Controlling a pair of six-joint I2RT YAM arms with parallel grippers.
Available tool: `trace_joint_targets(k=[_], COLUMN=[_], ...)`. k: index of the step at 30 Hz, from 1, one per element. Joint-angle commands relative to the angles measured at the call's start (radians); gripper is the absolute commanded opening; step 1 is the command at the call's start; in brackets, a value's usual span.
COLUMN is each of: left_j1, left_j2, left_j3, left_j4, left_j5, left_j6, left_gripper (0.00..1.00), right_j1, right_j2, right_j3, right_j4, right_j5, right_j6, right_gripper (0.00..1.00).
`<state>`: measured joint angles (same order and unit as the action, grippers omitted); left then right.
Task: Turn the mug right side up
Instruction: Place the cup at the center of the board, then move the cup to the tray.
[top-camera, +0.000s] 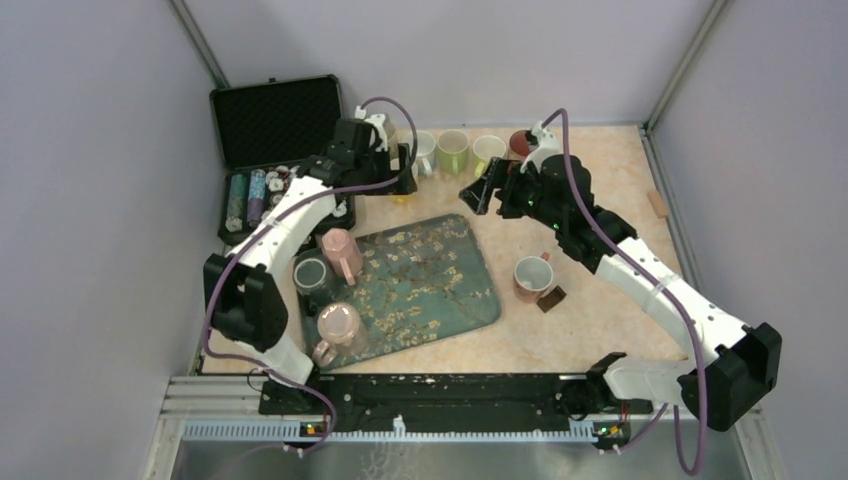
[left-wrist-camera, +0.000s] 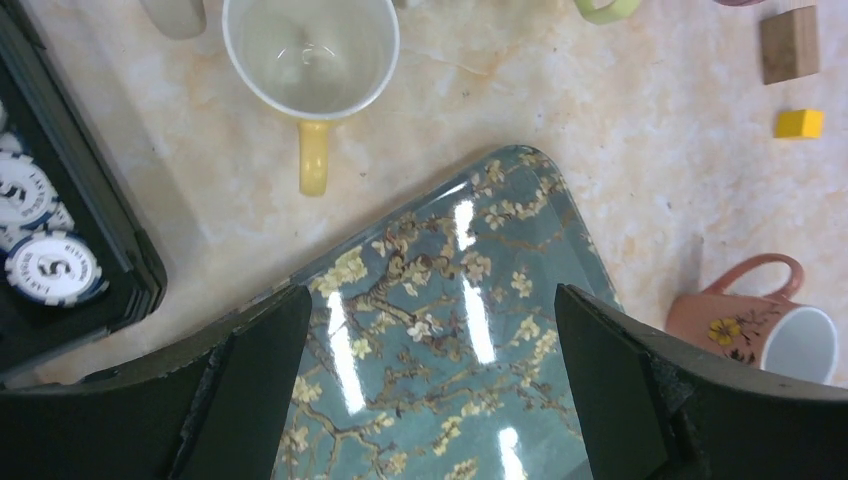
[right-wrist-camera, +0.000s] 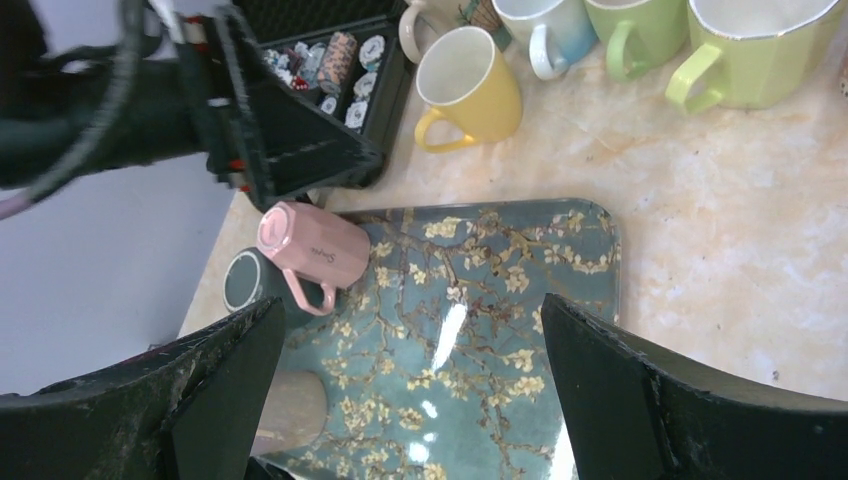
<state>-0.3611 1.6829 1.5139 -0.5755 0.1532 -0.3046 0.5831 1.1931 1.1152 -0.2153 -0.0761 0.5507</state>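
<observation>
A pink mug (top-camera: 340, 250) stands bottom up at the left edge of the floral tray (top-camera: 430, 290). It also shows in the right wrist view (right-wrist-camera: 312, 243), handle toward the tray's middle. My left gripper (top-camera: 405, 178) hovers open and empty above the tray's far corner; its jaws frame bare tray (left-wrist-camera: 450, 330) in the left wrist view. My right gripper (top-camera: 476, 194) hovers open and empty above the tray's far right corner, looking over the tray (right-wrist-camera: 480, 300) toward the pink mug. Both grippers are well apart from that mug.
A dark mug (top-camera: 312, 275) and another pink mug (top-camera: 338, 325) stand bottom up by the tray's left side. A salmon mug (top-camera: 532, 278) lies right of the tray. Several mugs (top-camera: 452, 150) line the back, a yellow one (left-wrist-camera: 310, 50) nearest. A chip case (top-camera: 270, 150) lies back left.
</observation>
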Motion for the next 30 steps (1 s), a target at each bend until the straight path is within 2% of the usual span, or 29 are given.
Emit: trace_joint_targets(k=[1,8,14,22,30], left_j1=[0.002,0.004,0.004,0.004,0.005], left_j2=[-0.157,-0.391,-0.531,-0.64,-0.692], left_j3=[-0.047,-0.113,-0.122,-0.081,-0.078], left_j4=[0.051,0.086,0.092,0.129,0.171], left_j5=[-0.017,-0.112,-0.127,-0.136,-0.145], left_j6=[-0.047,-0.101,-0.139,-0.17,-0.179], left_gripper=[0.98,0.98,0.98,0.98,0.99], right_j1=[0.044,0.183,0.307,0.411,0.494], right_j2=[0.016,0.081,0.242,0.479,0.739], right_j3=[0.044,0.051,0.142,0.317,0.537], right_j4=[-0.018,-0.04,-0.069,-0.045,-0.094], right_j5=[0.022,0.118,0.181,0.191,0.28], right_j6=[-0.003,-0.011,-0.048,-0.098,-0.15], right_gripper=[0.99,0.99,0.99,0.99,0.95])
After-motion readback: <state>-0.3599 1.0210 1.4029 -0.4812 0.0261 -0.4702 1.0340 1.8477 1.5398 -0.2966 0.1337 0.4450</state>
